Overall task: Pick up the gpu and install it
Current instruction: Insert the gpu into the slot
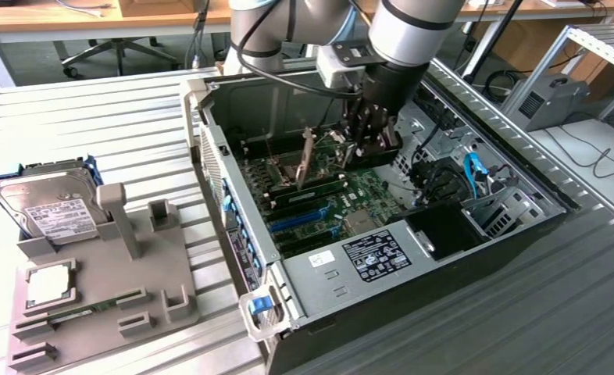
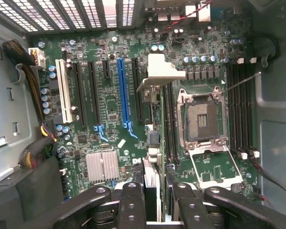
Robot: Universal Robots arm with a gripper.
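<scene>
The arm reaches steeply downward, its claw pointing straight down with fingers clamped on a thin upright card.

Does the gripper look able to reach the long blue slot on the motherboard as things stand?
Probably yes. The gripper, holding the gpu edge-on, hangs inside the open case above the motherboard, and nothing stands over the blue slot.

No print can be read; the labels on the hard drive and power supply are illegible
</scene>
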